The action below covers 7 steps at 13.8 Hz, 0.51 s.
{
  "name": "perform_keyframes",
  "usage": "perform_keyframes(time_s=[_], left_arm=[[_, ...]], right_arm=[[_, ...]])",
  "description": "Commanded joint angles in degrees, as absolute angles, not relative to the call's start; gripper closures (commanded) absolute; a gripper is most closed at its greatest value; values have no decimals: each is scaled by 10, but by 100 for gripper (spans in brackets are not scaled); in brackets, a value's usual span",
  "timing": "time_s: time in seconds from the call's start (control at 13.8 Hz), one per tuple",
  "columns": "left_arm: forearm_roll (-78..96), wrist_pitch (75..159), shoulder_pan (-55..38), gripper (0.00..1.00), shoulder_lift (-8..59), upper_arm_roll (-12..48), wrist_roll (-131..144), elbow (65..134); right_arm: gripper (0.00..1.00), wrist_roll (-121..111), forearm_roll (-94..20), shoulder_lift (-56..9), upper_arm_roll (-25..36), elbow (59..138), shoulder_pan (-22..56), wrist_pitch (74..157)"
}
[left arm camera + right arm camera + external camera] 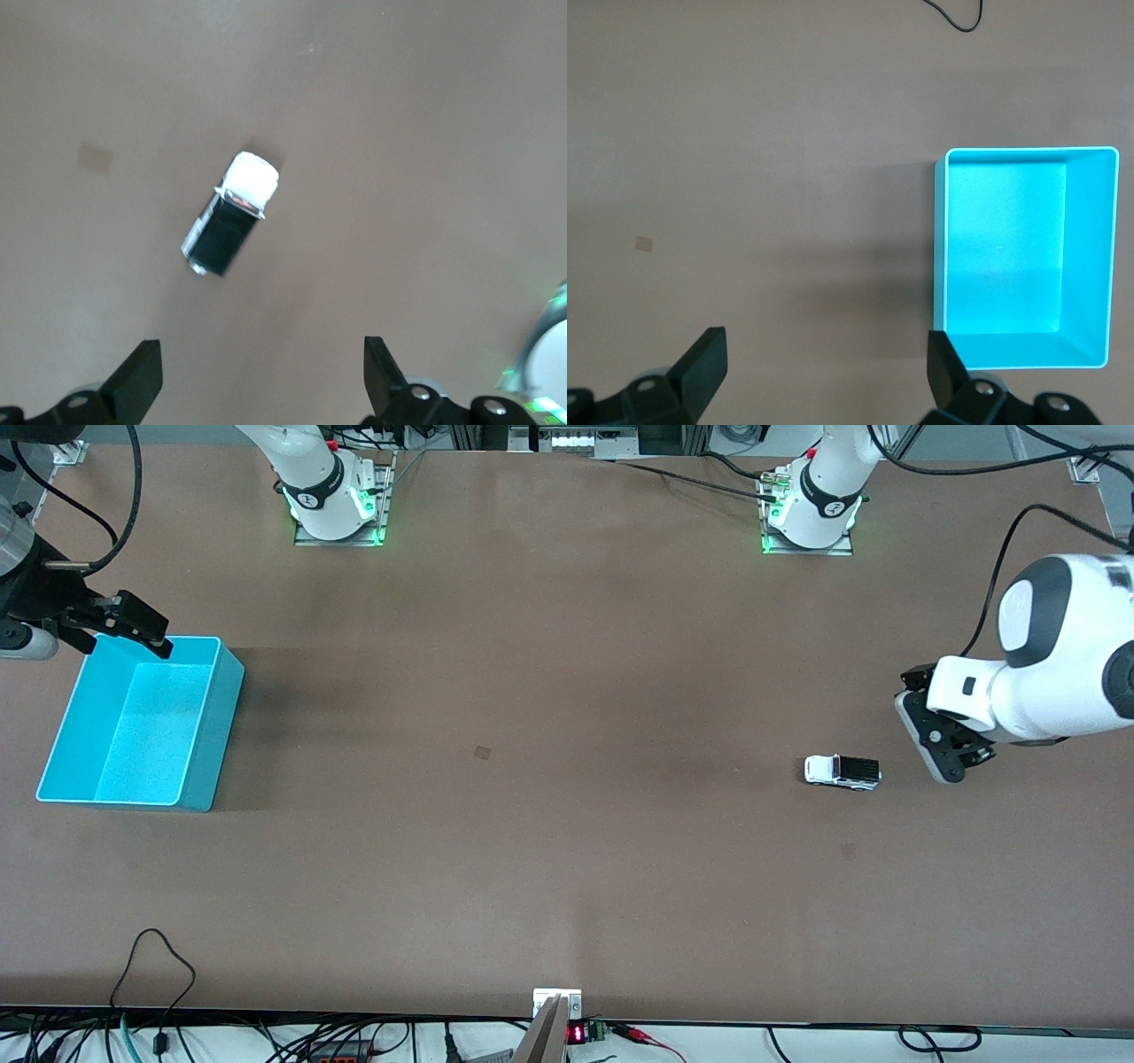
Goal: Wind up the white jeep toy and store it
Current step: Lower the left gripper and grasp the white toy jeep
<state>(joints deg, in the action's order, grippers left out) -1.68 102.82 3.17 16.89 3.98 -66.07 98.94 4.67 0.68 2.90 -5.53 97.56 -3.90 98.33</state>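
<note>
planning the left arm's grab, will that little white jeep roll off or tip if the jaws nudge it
The white jeep toy stands on its wheels on smooth bare table, so an endwise nudge would probably roll it. It looks low and boxy, so tipping seems unlikely. Being tiny, it is probably light and easily shoved.

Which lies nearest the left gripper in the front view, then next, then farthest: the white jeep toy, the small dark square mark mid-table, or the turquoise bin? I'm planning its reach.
From the left gripper, open, at the left arm's end of the table:
1. White jeep toy, just beside it.
2. Dark square mark, mid-table.
3. Turquoise bin, at the right arm's end.
</note>
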Motion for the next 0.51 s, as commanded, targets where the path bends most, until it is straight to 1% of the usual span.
perform_keyframes(time_s=[0.0, 0.22, 0.43], left_arm=[[-23, 1112, 33, 0, 172, 40, -769, 1045], [-27, 1234, 27, 0, 193, 43, -851, 1113], [-33, 1322, 46, 0, 213, 43, -929, 1144]], right_arm=[[0, 40, 8, 44, -54, 990, -38, 981], [0, 40, 8, 44, -54, 990, -38, 981], [0, 40, 8, 44, -54, 990, -38, 980]])
